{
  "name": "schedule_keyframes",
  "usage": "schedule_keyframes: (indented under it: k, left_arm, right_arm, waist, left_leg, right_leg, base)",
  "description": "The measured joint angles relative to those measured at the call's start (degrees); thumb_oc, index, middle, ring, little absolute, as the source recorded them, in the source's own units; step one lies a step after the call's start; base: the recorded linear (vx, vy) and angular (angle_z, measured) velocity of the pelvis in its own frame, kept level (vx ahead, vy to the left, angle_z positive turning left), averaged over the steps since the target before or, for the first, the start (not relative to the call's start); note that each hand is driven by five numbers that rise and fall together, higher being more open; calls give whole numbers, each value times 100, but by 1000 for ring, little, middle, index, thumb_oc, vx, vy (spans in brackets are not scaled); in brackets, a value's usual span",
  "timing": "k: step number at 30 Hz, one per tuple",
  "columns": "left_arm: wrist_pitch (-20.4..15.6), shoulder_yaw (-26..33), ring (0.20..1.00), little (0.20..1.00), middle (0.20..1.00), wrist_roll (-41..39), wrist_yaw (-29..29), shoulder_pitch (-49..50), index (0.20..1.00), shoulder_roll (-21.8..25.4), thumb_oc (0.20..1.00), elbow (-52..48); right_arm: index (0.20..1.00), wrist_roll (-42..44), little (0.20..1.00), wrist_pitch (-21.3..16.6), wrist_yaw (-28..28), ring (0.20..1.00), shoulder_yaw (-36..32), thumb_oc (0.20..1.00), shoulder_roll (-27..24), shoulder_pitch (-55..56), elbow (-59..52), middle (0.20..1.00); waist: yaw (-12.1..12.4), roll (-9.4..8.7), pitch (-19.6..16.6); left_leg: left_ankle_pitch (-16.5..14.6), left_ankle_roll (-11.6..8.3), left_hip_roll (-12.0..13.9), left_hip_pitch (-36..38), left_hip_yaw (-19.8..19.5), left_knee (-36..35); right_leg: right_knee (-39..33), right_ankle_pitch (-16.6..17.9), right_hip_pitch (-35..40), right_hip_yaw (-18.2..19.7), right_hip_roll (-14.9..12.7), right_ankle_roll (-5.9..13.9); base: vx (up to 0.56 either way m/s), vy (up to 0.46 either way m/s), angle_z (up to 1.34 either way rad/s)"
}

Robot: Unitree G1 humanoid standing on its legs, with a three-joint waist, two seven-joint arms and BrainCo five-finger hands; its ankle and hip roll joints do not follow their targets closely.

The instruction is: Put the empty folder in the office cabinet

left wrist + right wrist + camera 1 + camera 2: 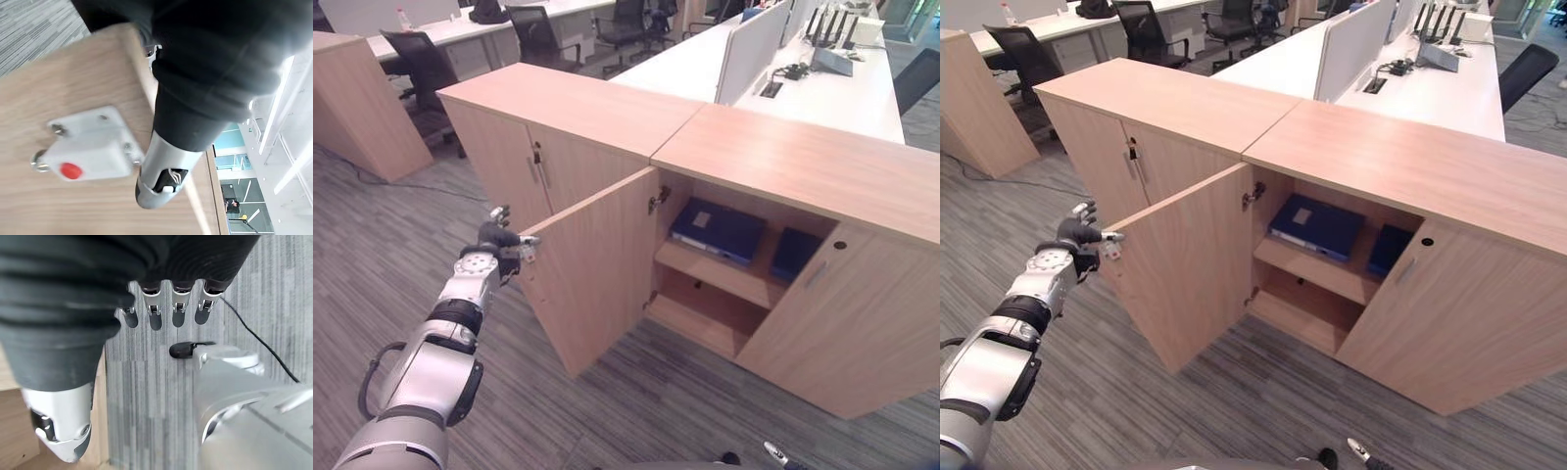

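In the left eye view, the left hand (499, 247) is touching the open cabinet door's (597, 264) free edge; the blue folder (718, 230) is lying flat on the upper shelf (705, 269) already. It looks stiff and light, best gripped by the spine. In the right wrist view, the right hand (166, 313) is hanging relaxed, fingers straight, empty.

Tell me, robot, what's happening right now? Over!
Left hand touching open cabinet door's edge. Right hand open, empty. Blue folder lying on upper shelf. Nothing blocking.

Left hand (496, 245) stretched forward, fingers open; right hand (166, 308) hangs relaxed.
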Motion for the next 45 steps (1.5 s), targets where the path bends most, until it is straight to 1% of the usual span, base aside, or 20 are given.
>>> schedule_keyframes:
  k: [5,11,12,13,14,16,17,18,21,23,24,26,27,28,32,33,36,40,42,45]
  left_arm:
    - [-230,42,1000,1000,1000,2,-56,688,1000,-285,1000,-890]
    - [-284,25,1000,1000,1000,15,-366,1437,1000,-553,1000,-1893]
    - [-270,23,1000,1000,1000,5,-457,1737,1000,-546,1000,-2317]
    - [-268,14,1000,1000,1000,5,-562,1956,1000,-545,1000,-2636]
    - [-260,9,1000,1000,1000,-146,-740,2224,1000,-592,1000,-2926]
    - [-242,12,1000,1000,1000,-474,-863,2564,1000,-632,1000,-3429]
    - [-197,-36,1000,1000,1000,-716,-1024,2808,1000,-595,1000,-3664]
    - [-170,-103,1000,1000,1000,-889,-1040,2978,1000,-682,1000,-3790]
    - [200,-672,1000,1000,1000,-1387,-1279,3520,1000,-570,1000,-4821]
    - [464,-1002,1000,1000,1000,-1732,-1406,3569,1000,-504,1000,-5217]
    - [599,-1197,1000,1000,1000,-1986,-1510,3533,1000,-487,1000,-5391]
    - [740,-1646,1000,1000,1000,-2034,-1645,3467,1000,-362,1000,-5772]
    - [805,-1858,1000,1000,1000,-2029,-1786,3444,1000,-345,1000,-5956]
    - [929,-2240,1000,1000,1000,-2023,-1979,3387,1000,-345,1000,-6043]
    - [1053,-2569,1000,1000,1000,-1906,-2170,3063,1000,-363,1000,-6059]
    - [1047,-2558,1000,1000,1000,-1897,-2170,3005,1000,-370,1000,-6062]
    - [1015,-2571,1000,1000,1000,-1700,-2169,2854,1000,-374,1000,-6202]
    - [967,-2536,1000,1000,1000,-1602,-2158,2873,1000,-392,1000,-6194]
    - [916,-2133,1000,1000,1000,-1475,-2121,3102,1000,-472,1000,-6071]
    - [859,-1795,1000,1000,1000,-1471,-2076,3254,1000,-645,1000,-5886]
  right_arm:
    - [1000,-6,1000,80,3,1000,-4,1000,5,36,18,1000]
    - [1000,-36,1000,113,6,1000,-33,1000,-3,28,37,1000]
    - [1000,-73,1000,123,9,1000,-37,1000,-1,24,37,1000]
    - [1000,-74,1000,130,16,1000,-37,1000,7,37,51,1000]
    - [1000,-95,1000,150,15,1000,-38,1000,31,41,103,1000]
    - [1000,-171,1000,206,20,1000,-50,1000,87,40,138,1000]
    - [1000,-242,1000,211,61,1000,-71,1000,122,41,247,1000]
    - [1000,-262,1000,213,54,1000,-101,1000,87,20,277,1000]
    - [1000,-307,1000,206,69,1000,-112,1000,-12,8,316,1000]
    - [1000,-366,1000,194,103,1000,-110,1000,47,-8,372,1000]
    - [1000,-446,1000,199,133,1000,-107,1000,58,-46,394,1000]
    - [1000,-994,1000,180,104,1000,242,1000,44,-234,441,1000]
    - [1000,-1598,1000,153,106,1000,528,1000,56,-310,516,1000]
    - [1000,-2543,1000,108,127,1000,1059,1000,95,-344,588,1000]
    - [1000,-4105,1000,90,60,1000,1930,1000,57,-444,665,1000]
    - [1000,-4290,1000,80,49,1000,1981,1000,70,-454,646,1000]
    - [1000,-4454,1000,70,5,1000,2009,1000,72,-454,615,1000]
    - [1000,-4448,1000,83,3,1000,1970,1000,117,-441,627,1000]
    - [1000,-4384,1000,100,-13,1000,1971,1000,207,-476,539,1000]
    - [1000,-4308,1000,118,-24,1000,2030,1000,211,-515,464,1000]
  waist:
    - [172,75,-30]
    - [292,117,-73]
    - [296,131,-86]
    - [294,117,-94]
    - [328,51,-119]
    - [416,-130,-137]
    - [443,-298,-167]
    - [445,-260,-165]
    - [431,-181,-106]
    - [399,-231,-46]
    - [388,-214,72]
    - [333,-220,245]
    - [320,-261,318]
    - [278,-343,357]
    - [271,-324,358]
    - [267,-311,350]
    - [262,-302,345]
    - [269,-331,351]
    - [278,-380,329]
    - [190,-275,333]
  left_leg:
    - [-22,25,-14,63,-45,0]
    - [-22,27,-78,41,-110,0]
    - [-23,28,-80,14,-113,0]
    - [-23,27,-91,12,-126,1]
    - [-22,26,-110,-18,-153,2]
    - [-17,19,-185,-48,-152,2]
    - [11,-15,-270,-33,-164,7]
    - [5,-19,-253,-87,-217,25]
    - [41,-51,-226,-96,-301,53]
    - [25,-32,-215,-89,-300,5]
    - [16,-19,-173,-65,-296,4]
    - [5,-1,-141,-39,-283,3]
    - [0,4,-130,-46,-281,3]
    - [-4,8,-108,-53,-294,4]
    - [-18,-24,-53,-39,-293,4]
    - [-23,-35,-38,-29,-289,6]
    - [-21,-50,6,-24,-251,27]
    - [-44,-115,51,87,16,60]
    - [-103,-303,206,254,326,60]
    - [-38,-514,592,346,465,65]
  right_leg:
    - [60,3,55,-217,-35,2]
    - [60,0,88,-252,-104,4]
    - [59,-15,87,-266,-112,18]
    - [59,-62,89,-315,-117,65]
    - [61,-206,87,-433,-133,192]
    - [50,-559,89,-524,-191,183]
    - [-52,-1012,127,-553,-207,171]
    - [-53,-1042,114,-582,-174,177]
    - [-52,-902,136,-604,-129,146]
    - [-39,-857,134,-563,-122,153]
    - [-31,-719,138,-520,-87,125]
    - [-31,-589,141,-510,-67,30]
    - [-30,-559,134,-514,-68,-5]
    - [-16,-528,134,-516,-51,-15]
    - [-8,-512,129,-517,11,-35]
    - [-10,-515,128,-517,24,-32]
    - [-43,-518,121,-515,83,-32]
    - [-186,-635,107,-502,169,-49]
    - [-390,-902,146,-492,354,-98]
    - [-427,-1104,129,-369,746,-229]
  base:
    - [-5,2,3]
    - [-5,-4,4]
    - [-3,-10,4]
    - [-14,-13,5]
    - [0,0,0]
    - [0,0,0]
    - [-9,-7,4]
    - [-12,-15,14]
    - [-11,-32,7]
    - [-9,-57,-3]
    - [-10,-67,-3]
    - [-3,-67,-3]
    - [5,-44,3]
    - [7,-46,5]
    - [0,-92,-2]
    - [4,-82,-4]
    - [4,-115,-8]
    - [25,-142,-36]
    - [40,-214,-76]
    - [60,-307,-40]
